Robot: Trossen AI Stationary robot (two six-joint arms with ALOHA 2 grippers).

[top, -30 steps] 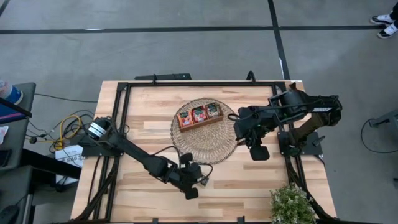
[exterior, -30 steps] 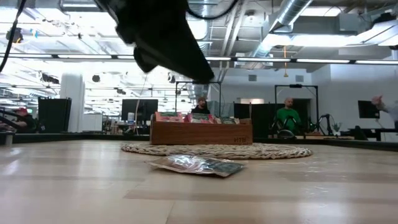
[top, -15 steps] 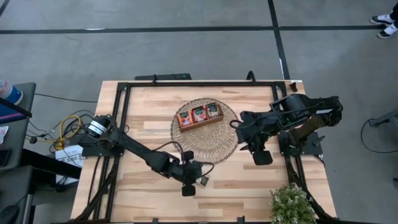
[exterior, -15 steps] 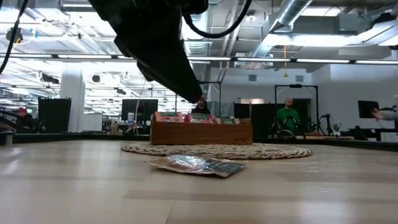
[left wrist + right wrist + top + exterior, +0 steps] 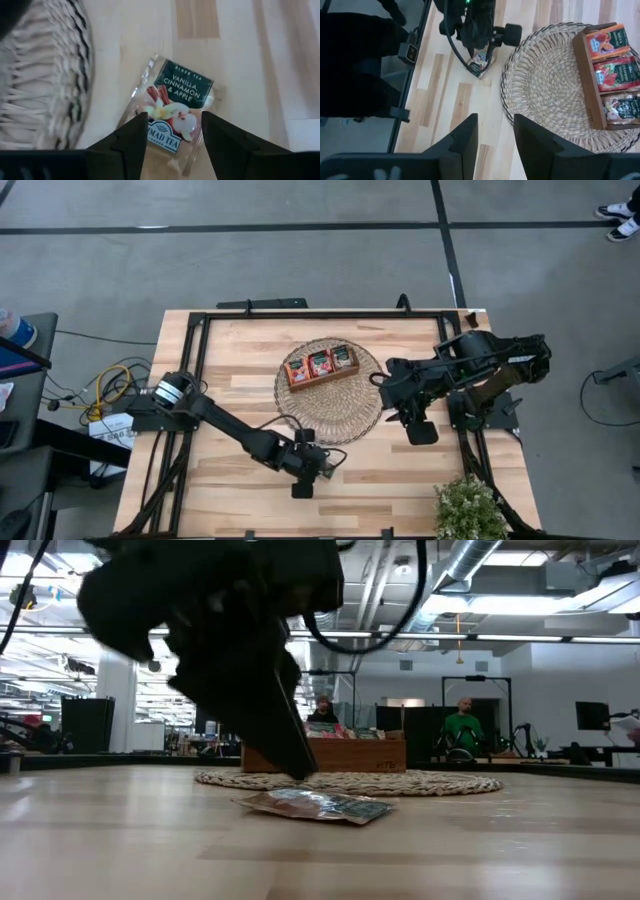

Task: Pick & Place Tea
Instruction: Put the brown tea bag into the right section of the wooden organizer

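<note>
Lying flat on the tabletop [image 5: 240,350] just beside the rim of the round woven mat [image 5: 330,412], on its near side, is a single tea sachet [image 5: 172,112]. Its label reads "BLACK TEA" and "VANILLA, CINNAMON & APPLE" on a dark green panel, with part of a brand name ending in "MAD TEA" below a picture of cinnamon sticks and a white flower.

The left end effector [image 5: 172,135] hangs right over this sachet, its two dark fingers [image 5: 131,140] about half open with the packet showing in the gap between them; nothing is gripped. In the low view the same sachet [image 5: 315,805] rests in front of the mat [image 5: 350,781], with the left end effector [image 5: 290,755] reaching down to it.

On the mat stands a brown wooden tray [image 5: 320,365] with three compartments, two holding red-orange tea packets [image 5: 615,72] and the third pale ones, all with green labels; their small print cannot be read.

The right end effector [image 5: 495,132] hovers beside the mat on the opposite side from the left arm, its fingers partly apart and holding nothing. A potted plant [image 5: 468,508] sits at the tabletop's near corner by the right arm. People [image 5: 463,730] show in the room beyond.
</note>
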